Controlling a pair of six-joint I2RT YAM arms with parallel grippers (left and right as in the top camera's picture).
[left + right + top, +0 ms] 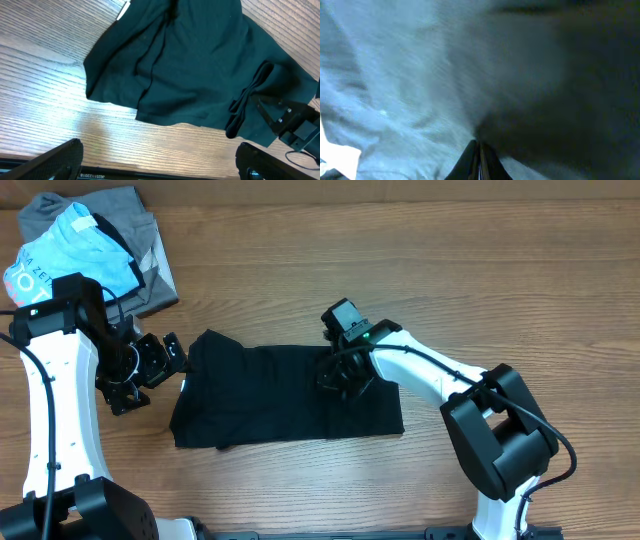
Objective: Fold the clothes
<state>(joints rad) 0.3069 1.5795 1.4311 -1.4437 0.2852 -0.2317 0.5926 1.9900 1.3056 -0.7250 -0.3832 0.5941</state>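
Overhead. The black T-shirt (270, 395) is lying flat as a rough rectangle on the wooden table (450, 260). It is stretching from just ahead of the left gripper (165, 370) to underneath the right gripper (338, 383). The left gripper is hanging with its jaws spread wide, just off the shirt's nearest edge and touching no cloth (bare wood is showing beside it). The right gripper is pressing down onto the shirt near the opposite edge, jaws drawn together on a pinch of fabric. Behind the left arm, well apart from the T-shirt, a grey garment (150, 280) is sitting with a light blue shirt (85, 250) piled on it. Open wood is running wide beyond the right gripper.

Left wrist. The two fingers (55, 160) are framing the bottom corners, far apart, with only grained wood between them. Ahead of them the shirt's edge is running crooked, one flap overlapping another. The cloth is looking soft, matte and lightly creased. A small white neck label (122, 10) is peeking out at the far edge. Ahead and to the right, a narrow ridge of cloth is standing up at the right gripper (285, 120).

Right wrist. The fingertips (479, 160) are meeting in a single point, with dark fabric gathering into them and filling the blurred view (pale patch at lower left, cannot tell what).
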